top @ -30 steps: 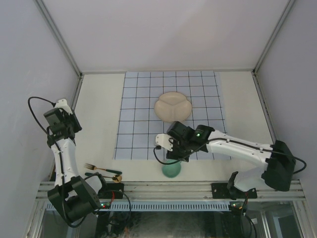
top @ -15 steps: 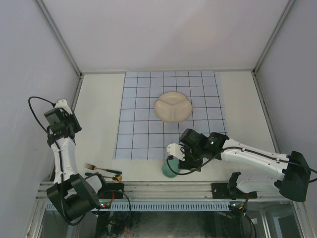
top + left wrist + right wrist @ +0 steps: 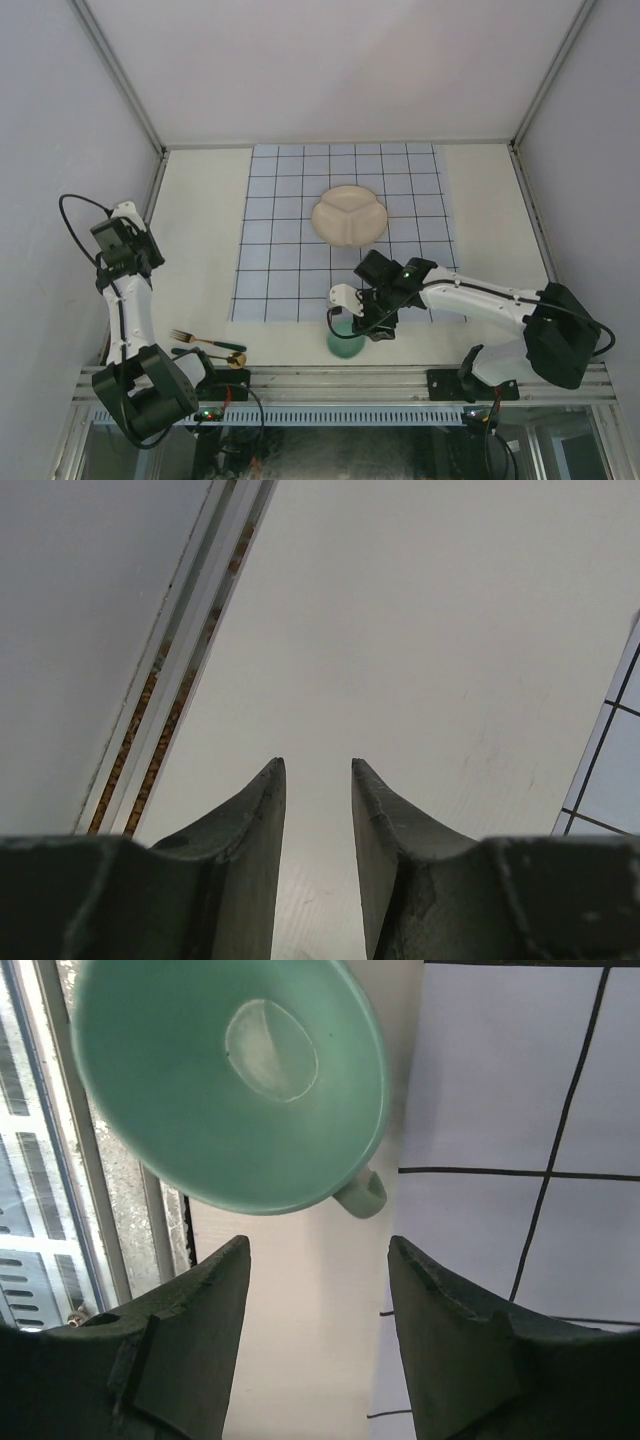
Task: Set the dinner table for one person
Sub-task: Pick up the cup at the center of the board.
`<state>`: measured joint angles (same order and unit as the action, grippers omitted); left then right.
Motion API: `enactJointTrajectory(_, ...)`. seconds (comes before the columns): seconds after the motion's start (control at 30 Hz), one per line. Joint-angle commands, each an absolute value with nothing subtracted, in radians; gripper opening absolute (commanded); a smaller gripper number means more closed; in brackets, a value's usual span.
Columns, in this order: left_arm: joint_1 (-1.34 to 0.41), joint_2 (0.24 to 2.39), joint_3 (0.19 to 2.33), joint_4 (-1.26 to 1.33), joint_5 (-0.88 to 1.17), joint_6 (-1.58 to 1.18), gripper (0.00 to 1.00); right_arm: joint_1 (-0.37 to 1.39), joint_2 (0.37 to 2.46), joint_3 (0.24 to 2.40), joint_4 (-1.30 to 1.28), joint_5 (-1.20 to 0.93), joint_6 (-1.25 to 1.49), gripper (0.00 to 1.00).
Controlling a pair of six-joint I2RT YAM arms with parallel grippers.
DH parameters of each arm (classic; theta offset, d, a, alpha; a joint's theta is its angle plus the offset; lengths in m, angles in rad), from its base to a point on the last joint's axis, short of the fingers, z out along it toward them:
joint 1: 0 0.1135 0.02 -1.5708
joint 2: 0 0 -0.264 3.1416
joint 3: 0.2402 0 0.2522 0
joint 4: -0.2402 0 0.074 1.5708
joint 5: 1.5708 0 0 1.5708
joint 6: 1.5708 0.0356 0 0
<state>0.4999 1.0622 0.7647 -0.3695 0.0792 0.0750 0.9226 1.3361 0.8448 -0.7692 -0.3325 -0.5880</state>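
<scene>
Cream-white, matte and flat, the dinner table fills the floor of the walled enclosure, from the arms' mounting rail at the near edge to the back wall. A pale-blue rectangular cloth with dark grid lines covers its middle, and bare strips of table flank the cloth on the left and right and along the near edge.

On the cloth, toward the far side, sits a round cream plate divided into three compartments; all three show only plain cream surface. A mint-green glazed cup with a small stub handle stands upright on the bare near strip, just off the cloth's near border and close to the table's near edge. The right wrist view looks straight into the cup, showing only smooth glaze.

The right gripper hangs just beside the cup on the cloth side, its fingers spread apart with nothing between them. The left gripper is raised over the bare left strip near the side rail, well apart from everything; its fingers stand slightly parted, released, holding nothing.

A gold-toned fork and spoon lie side by side at the near left corner.
</scene>
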Motion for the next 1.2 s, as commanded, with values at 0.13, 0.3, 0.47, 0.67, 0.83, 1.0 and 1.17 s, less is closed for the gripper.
enactJointTrajectory(0.13, 0.505, 1.068, 0.771, -0.345, 0.054, 0.095, 0.37, 0.888, 1.437, 0.921, -0.723, -0.434, -0.676, 0.57)
enactJointTrajectory(0.3, 0.505, 1.069, 0.772, -0.344, 0.052, 0.097, 0.37, 0.892, 1.450, 0.939, -0.728, -0.456, -0.681, 0.56)
enactJointTrajectory(0.47, 0.506, 1.083, 0.779, -0.345, 0.060, 0.092, 0.37, 0.908, 1.448, 0.940, -0.726, -0.472, -0.671, 0.56)
enactJointTrajectory(0.67, 0.505, 1.077, 0.780, -0.348, 0.059, 0.093, 0.37, 0.929, 1.462, 0.940, -0.719, -0.493, -0.665, 0.56)
enactJointTrajectory(0.83, 0.506, 1.072, 0.781, -0.351, 0.061, 0.094, 0.37, 0.944, 1.483, 0.939, -0.702, -0.500, -0.668, 0.55)
enactJointTrajectory(1.0, 0.506, 1.070, 0.778, -0.352, 0.058, 0.094, 0.37, 0.958, 1.498, 0.940, -0.670, -0.502, -0.661, 0.51)
enactJointTrajectory(1.17, 0.506, 1.069, 0.780, -0.353, 0.057, 0.092, 0.37, 0.974, 1.499, 0.939, -0.637, -0.488, -0.641, 0.43)
